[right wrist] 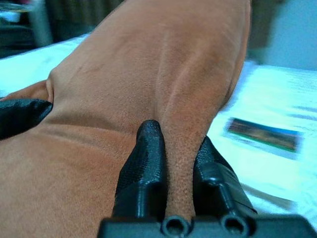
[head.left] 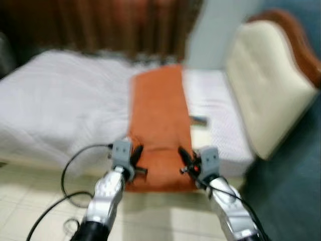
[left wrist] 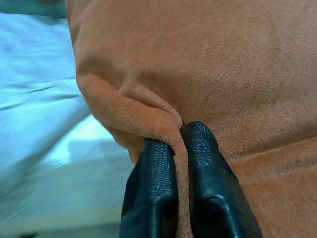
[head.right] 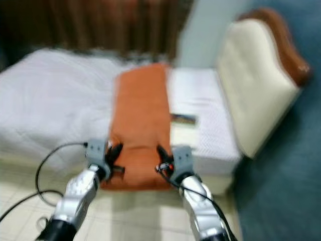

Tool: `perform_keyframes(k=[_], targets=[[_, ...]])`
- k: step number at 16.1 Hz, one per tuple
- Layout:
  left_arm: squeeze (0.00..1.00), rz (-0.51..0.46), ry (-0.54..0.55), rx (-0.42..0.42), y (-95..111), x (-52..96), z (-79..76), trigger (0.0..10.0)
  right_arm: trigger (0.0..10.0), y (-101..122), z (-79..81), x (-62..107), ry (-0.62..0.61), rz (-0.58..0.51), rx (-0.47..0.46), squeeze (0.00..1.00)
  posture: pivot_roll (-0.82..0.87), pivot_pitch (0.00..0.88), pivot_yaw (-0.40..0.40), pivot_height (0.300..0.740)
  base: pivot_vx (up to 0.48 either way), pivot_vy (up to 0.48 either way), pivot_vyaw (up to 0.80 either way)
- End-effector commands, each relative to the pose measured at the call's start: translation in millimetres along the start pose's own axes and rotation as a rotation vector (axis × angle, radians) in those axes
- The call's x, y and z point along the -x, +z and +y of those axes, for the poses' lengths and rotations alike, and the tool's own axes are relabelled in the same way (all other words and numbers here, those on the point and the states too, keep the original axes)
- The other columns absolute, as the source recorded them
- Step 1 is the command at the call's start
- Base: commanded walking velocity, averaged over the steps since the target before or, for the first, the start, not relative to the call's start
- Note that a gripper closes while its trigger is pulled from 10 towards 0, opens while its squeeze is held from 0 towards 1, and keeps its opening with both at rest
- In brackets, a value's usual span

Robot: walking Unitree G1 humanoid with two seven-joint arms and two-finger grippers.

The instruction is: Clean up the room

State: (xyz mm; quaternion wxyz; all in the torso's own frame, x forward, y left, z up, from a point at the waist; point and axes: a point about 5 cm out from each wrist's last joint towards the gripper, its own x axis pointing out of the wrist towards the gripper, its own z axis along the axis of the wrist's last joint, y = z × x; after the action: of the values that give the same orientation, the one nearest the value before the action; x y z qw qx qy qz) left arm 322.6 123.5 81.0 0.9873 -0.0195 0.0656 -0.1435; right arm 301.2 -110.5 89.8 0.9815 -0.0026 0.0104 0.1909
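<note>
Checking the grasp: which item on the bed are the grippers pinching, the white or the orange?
The orange pillow: left gripper and right gripper each pinch a fold of it; the white sheet lies untouched.

A bedroom, likely a hotel room; a wide bed with white quilted bedding (head.left: 65,100) bears an orange pillow; a cream padded headboard with curved wooden rim (head.left: 273,75) stands behind; brown pleated curtains (head.left: 110,25) hang beyond.
</note>
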Motion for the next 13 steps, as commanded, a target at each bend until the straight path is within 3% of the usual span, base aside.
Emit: perform_keyframes(k=[1,4,6,13], targets=[[0.00,-0.077,0.081,-0.026,20.2,-2.9,15.3,10.0,10.0,-4.1,-46.3,21.9,-0.185,0.011,0.026,0.00,0.00,0.000,-0.079,0.740,0.480,0.000,0.00],[0.00,-0.082,0.070,-0.036,22.7,-4.6,16.1,10.0,10.0,-4.3,-46.8,22.6,-0.191,0.014,0.032,0.00,-0.01,0.000,-0.077,0.740,0.480,0.000,0.00],[0.00,-0.084,0.068,-0.034,23.3,-5.3,16.5,10.0,10.0,-5.6,-47.0,22.4,-0.194,0.016,0.025,0.00,-0.01,0.000,-0.076,0.740,0.480,0.000,-0.80],[0.00,-0.083,0.082,-0.016,22.4,-5.0,16.6,10.0,10.0,-6.4,-49.2,21.9,-0.184,0.024,0.034,0.00,0.00,0.000,-0.082,0.740,0.480,0.000,0.00]])
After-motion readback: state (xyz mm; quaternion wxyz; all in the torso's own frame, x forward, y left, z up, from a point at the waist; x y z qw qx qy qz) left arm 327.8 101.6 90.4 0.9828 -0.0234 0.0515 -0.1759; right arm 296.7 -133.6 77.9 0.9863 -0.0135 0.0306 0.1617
